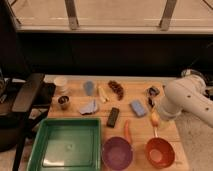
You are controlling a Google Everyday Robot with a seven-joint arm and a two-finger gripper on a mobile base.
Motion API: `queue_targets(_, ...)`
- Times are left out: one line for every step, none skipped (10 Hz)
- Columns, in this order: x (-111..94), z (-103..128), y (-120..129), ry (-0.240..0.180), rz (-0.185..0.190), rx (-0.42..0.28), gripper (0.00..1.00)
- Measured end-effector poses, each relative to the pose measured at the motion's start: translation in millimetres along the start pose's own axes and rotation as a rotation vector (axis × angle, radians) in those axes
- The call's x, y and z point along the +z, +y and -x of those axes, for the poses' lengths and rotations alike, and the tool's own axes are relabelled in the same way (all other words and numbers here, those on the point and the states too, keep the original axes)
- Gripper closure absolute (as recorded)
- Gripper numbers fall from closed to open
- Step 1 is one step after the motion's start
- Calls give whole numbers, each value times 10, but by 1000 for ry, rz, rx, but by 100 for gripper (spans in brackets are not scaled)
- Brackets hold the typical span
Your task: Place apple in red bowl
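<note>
Apple [155,118] is carried at the end effector [155,121], grip state unclear, bowl [160,152] waiting directly below for release.

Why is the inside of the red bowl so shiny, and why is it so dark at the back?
In the camera view, the red bowl catches overhead light, so its inside gleams; the purple bowl glints more faintly. Behind the table the wall lies in deep shadow. The whole view is soft and blurry. The end effector hangs by the apple, just above the red bowl.
</note>
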Motion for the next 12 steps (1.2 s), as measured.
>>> queue_targets(-21, -83, 165, 11, 19, 34, 90)
queue_targets(8, -162, 307, 20, 47, 65, 81)
queue_targets(67, -229, 411, 20, 78, 91, 70)
queue_targets(150, -242, 488, 13, 109, 110, 61)
queue_targets(283, -222, 585, 2, 149, 121, 48)
queue_targets(362, -201, 633, -4, 170, 125, 40)
queue_targets(436, -179, 670, -12, 194, 131, 30)
queue_targets(496, -177, 718, -15, 219, 140, 23)
queue_targets(550, -182, 771, -19, 241, 149, 20)
queue_targets(583, -181, 836, -27, 263, 159, 20)
queue_targets(605, -171, 874, -35, 275, 164, 20)
queue_targets(610, -170, 890, -39, 279, 166, 20)
